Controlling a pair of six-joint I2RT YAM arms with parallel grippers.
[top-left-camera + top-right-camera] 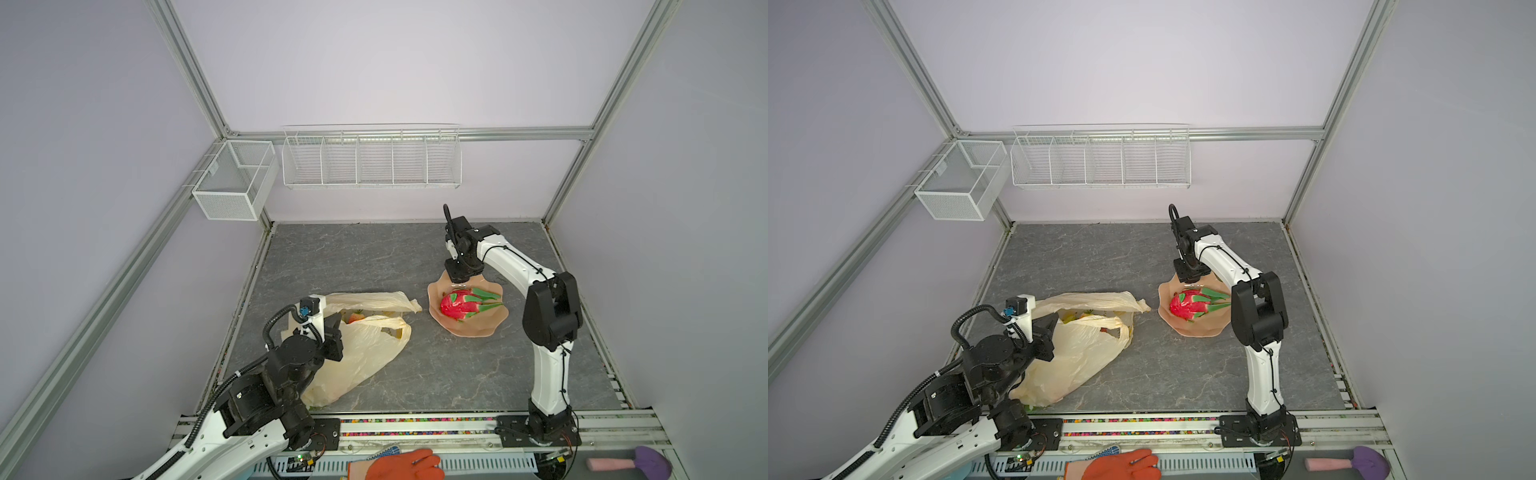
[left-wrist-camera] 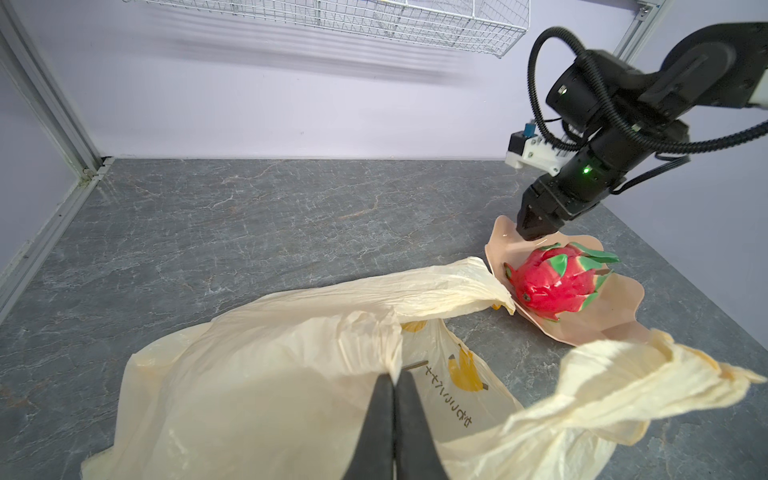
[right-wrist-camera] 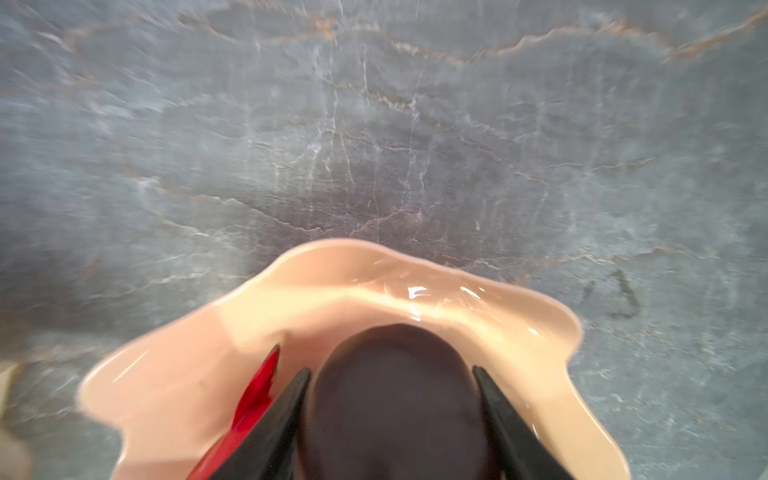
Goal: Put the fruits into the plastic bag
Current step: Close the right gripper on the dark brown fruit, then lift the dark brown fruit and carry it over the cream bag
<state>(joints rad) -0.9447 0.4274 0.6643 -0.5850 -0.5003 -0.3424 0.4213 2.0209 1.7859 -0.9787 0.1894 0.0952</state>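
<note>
Your left gripper (image 2: 394,376) is fully closed, its black fingers pinching a fold of the bag (image 1: 365,353) at the near edge of its mouth. The bag is thin, crinkled, translucent cream film printed with yellow bananas and dark lettering. It lies slack on the grey veined stone table (image 1: 374,257), with its long axis running from the front edge by your left arm diagonally back towards the plate (image 1: 469,332). The mouth gapes that way, and one twisted loop handle (image 1: 395,301) reaches almost to the plate's rim. A red fruit (image 1: 356,318) shows inside the mouth. The plate is glossy peach with a wavy, scalloped rim. On it the dragon fruit (image 1: 461,305) lies on its side, smooth red with pointed green scales. Its long axis runs across both top views, the rounded red end towards the bag and the green tips away. At the plate's far side your right gripper (image 3: 391,370) points down with its jaws partly open, bracketing a dark piece (image 3: 395,395), a smooth, matte brown dome. The fingers (image 3: 291,407) look to sit at its flanks, but you cannot tell whether they grip it
</note>
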